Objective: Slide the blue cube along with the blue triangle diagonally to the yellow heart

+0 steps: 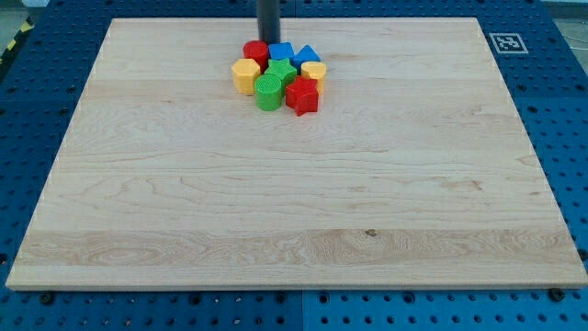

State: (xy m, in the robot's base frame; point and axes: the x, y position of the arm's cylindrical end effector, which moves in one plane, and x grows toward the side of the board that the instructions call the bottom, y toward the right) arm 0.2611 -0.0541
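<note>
The blocks sit in one tight cluster near the view's top centre of the wooden board (294, 184). The blue cube (281, 52) and the blue triangle (307, 55) lie side by side at the cluster's top. The yellow heart (313, 72) touches the blue triangle just below it. My tip (268, 40) stands at the cluster's top edge, touching or nearly touching the blue cube and the red cylinder (255, 51).
A yellow block (245, 74) is at the cluster's left, a green cylinder (268, 92) and a green block (281, 72) in its middle, a red block (301, 95) at its bottom right. A marker tag (503, 42) sits at the board's top right corner.
</note>
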